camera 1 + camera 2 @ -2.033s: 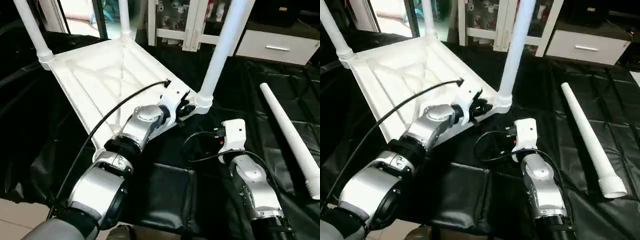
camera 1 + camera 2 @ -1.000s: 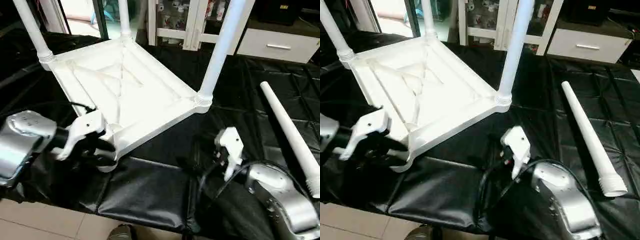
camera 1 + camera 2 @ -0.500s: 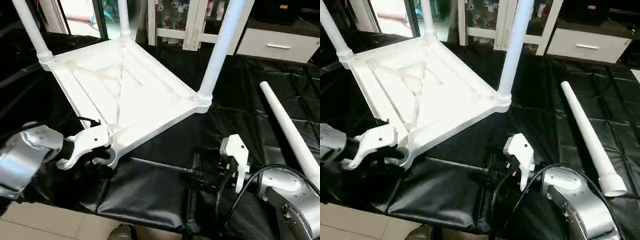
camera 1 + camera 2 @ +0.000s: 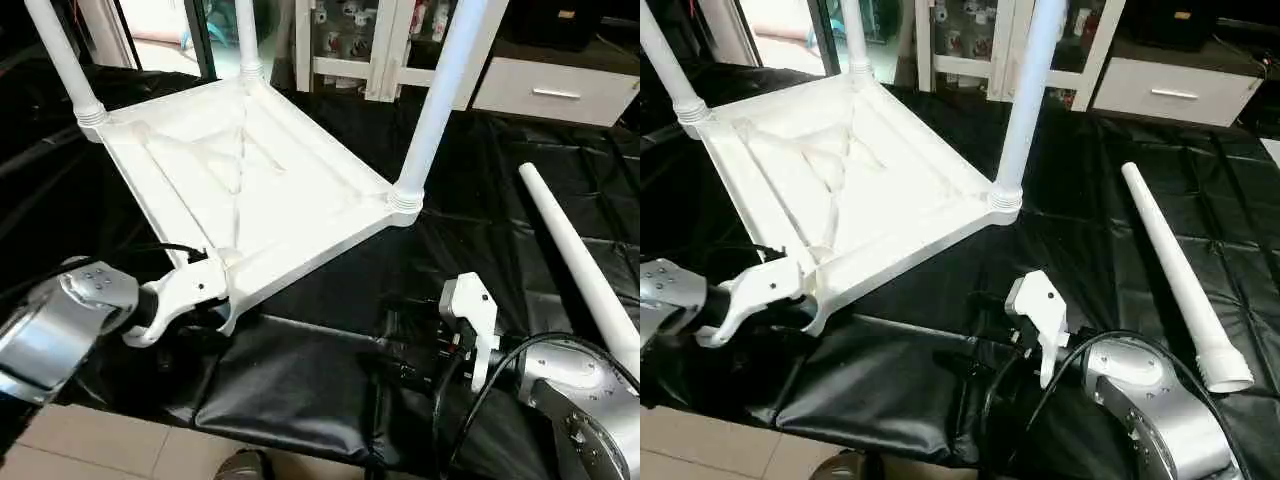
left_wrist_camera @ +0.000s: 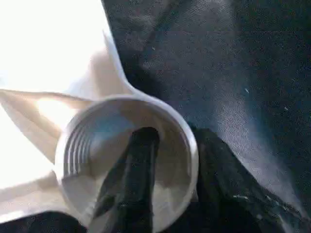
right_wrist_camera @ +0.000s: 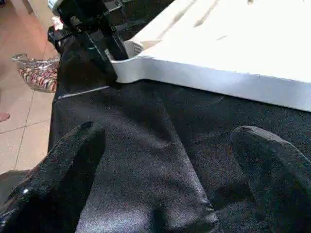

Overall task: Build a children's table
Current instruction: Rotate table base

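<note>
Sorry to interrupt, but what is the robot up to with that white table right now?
It is assembling a children's table, lying upside down on black sheeting with three legs already standing in their sockets. The left gripper straddles the wall of the empty corner socket. The right gripper hovers open over the sheet, and the fourth leg lies loose beside it.

A white plastic children's table top [image 4: 260, 190] lies upside down on black sheeting, its X-ribbed underside facing up; three tapered white tube legs stand upright in its corner sockets, one at the right corner [image 4: 437, 100], two at the far corners [image 4: 62, 60] [image 4: 247, 35]; the near corner socket [image 5: 126, 160] is open, showing inner threads; a fourth leg [image 4: 585, 275] lies loose, well apart to the right.
</note>
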